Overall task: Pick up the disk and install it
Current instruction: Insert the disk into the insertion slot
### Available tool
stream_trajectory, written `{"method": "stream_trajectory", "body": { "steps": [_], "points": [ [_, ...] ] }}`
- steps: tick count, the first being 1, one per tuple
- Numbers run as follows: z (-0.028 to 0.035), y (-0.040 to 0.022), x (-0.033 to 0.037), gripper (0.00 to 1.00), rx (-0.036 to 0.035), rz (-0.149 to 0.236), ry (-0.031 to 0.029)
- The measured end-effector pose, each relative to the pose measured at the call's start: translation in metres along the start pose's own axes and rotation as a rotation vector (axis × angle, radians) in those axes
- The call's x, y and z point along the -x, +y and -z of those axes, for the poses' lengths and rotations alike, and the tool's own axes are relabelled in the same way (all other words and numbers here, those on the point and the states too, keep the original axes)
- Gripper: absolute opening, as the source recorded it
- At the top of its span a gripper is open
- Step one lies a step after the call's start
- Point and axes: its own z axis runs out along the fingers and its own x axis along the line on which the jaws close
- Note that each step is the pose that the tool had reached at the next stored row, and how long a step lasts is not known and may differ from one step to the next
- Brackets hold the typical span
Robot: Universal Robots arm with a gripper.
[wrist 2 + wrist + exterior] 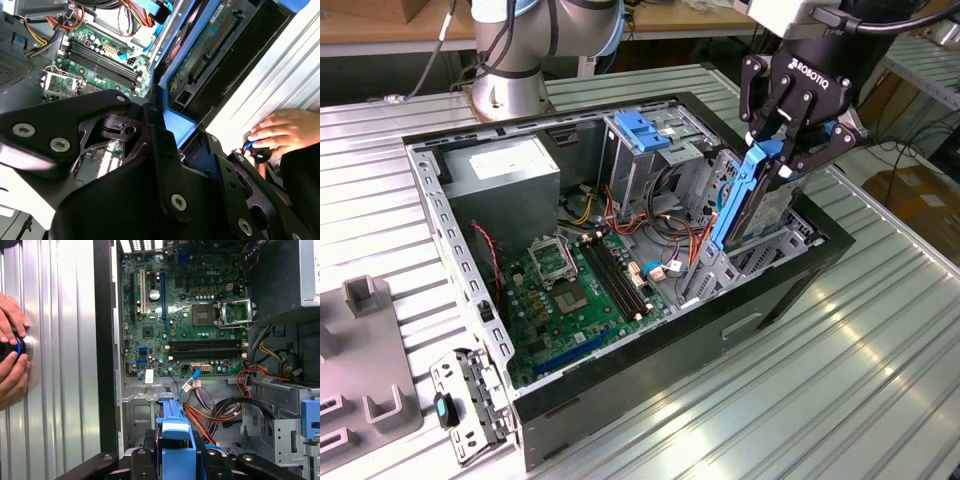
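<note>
Exterior view: disk [740,205] upright on edge, its top clamped in the pincer [777,155], lower end inside the computer case [620,385].

Computer case [650,375] on counter [840,400]. Inside: motherboard [570,290] on floor; power supply [505,165] in far corner, exterior view's left; drive cage [645,140] far middle; disk [745,195] on edge at exterior view's right end, end effector [778,152] clamped on its top. Bracket [470,405] on counter beside near corner.

Black gripper [782,155], jointed metal fingers [752,95], silver screws [60,145], white lettering [817,76], silver-grey arm [515,70], pale blue joint caps [532,8], black cables [910,20]
</note>
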Motion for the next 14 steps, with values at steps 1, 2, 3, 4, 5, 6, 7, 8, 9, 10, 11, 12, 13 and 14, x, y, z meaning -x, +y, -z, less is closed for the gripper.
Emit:
{"method": "stream_trajectory", "body": {
  "steps": [1,2,3,4,5,6,7,8,9,10,11,12,13,14],
  "points": [
    [0.0001,-0.0004,0.0000,0.37,0.0036,0.000,0.0003],
    [0.0000,-0.0009,0.0000,0.37,0.0093,-0.001,0.0003],
    [0.0000,-0.0014,0.0000,0.37,0.0150,-0.001,0.0004],
    [0.0001,-0.0022,0.0000,0.37,0.0210,-0.001,0.0007],
    [0.0000,-0.0030,0.0001,0.37,0.0262,-0.001,0.0009],
    [-0.0003,-0.0035,0.0001,0.37,0.0277,-0.001,0.0009],
    [-0.0014,-0.0045,0.0001,0.37,0.0283,-0.001,0.0002],
    [-0.0029,-0.0049,0.0001,0.37,0.0284,-0.001,-0.0015],
    [-0.0044,-0.0053,0.0001,0.37,0.0284,-0.001,-0.0033],
    [-0.0053,-0.0055,0.0002,0.37,0.0285,-0.001,-0.0045],
    [-0.0057,-0.0056,0.0002,0.37,0.0285,-0.001,-0.0045],
    [-0.0058,-0.0056,0.0002,0.37,0.0285,-0.001,-0.0043],
    [-0.0058,-0.0056,0.0002,0.37,0.0285,-0.001,-0.0043],
    [-0.0060,-0.0056,0.0002,0.37,0.0285,-0.001,-0.0046]
  ]
}}
